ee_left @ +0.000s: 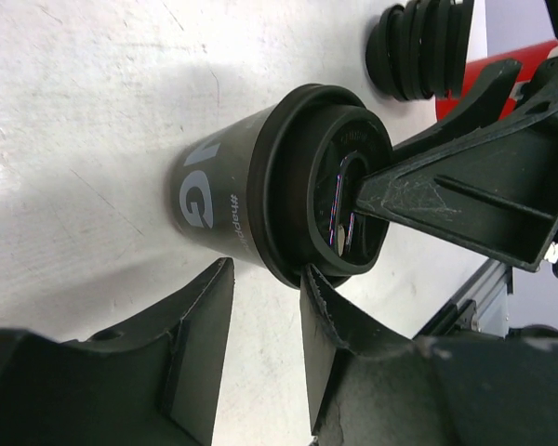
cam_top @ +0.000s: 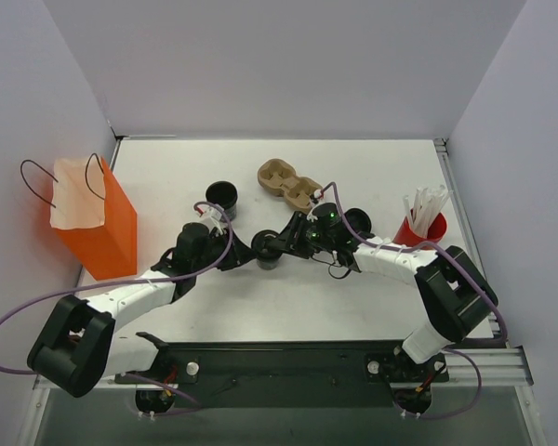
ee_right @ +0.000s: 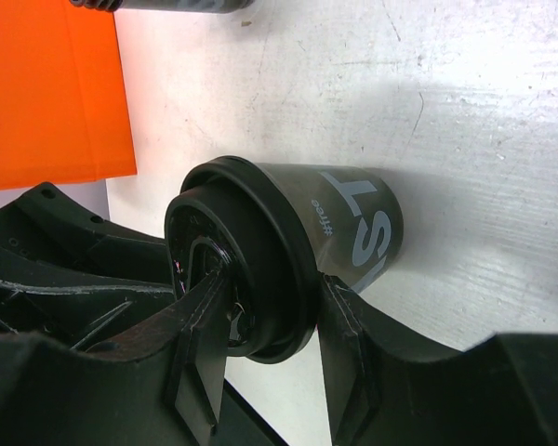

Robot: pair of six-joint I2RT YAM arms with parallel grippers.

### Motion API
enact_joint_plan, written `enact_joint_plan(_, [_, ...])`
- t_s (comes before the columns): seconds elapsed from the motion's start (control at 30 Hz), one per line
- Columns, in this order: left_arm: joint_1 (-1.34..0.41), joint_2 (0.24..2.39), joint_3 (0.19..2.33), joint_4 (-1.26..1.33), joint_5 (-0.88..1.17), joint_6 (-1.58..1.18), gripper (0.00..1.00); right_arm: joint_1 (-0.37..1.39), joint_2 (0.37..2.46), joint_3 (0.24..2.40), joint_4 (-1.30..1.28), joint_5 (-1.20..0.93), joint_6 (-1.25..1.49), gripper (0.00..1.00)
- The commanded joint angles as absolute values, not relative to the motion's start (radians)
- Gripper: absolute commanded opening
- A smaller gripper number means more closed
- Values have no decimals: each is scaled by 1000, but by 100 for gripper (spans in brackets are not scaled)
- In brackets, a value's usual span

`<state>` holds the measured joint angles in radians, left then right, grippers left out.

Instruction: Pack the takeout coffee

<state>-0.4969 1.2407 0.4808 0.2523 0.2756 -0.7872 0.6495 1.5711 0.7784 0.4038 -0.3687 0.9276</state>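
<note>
The takeout coffee [cam_top: 266, 249], a black paper cup with a black lid, stands mid-table. In the right wrist view [ee_right: 353, 223] my right gripper [ee_right: 274, 293] is shut on it, one finger across the lid top and the other under the lid's rim against the cup wall. My right gripper reaches it from the right in the top view [cam_top: 279, 243]. My left gripper [cam_top: 240, 256] is just left of the cup. It is open [ee_left: 265, 269], with one fingertip [ee_left: 316, 283] touching the lid rim and the cup [ee_left: 223, 186] ahead of the jaws, not between them. The orange bag [cam_top: 98, 228] stands open at the far left.
A lidless black cup [cam_top: 221, 195] stands behind the left gripper. A brown cardboard cup carrier [cam_top: 288, 184] lies at the back centre. A stack of black lids [ee_left: 418, 46] and a red cup of white straws [cam_top: 420, 223] are at the right.
</note>
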Motion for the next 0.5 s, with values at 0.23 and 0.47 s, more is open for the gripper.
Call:
enact_joint_plan(0.23, [-485,1152,532,80,133,-738,51,660,1634,765,219,-298,899,22])
enact_joint_plan(0.47, [-486,1117,615,86,156,-693,64,660,1608,772,218,-304,910,23])
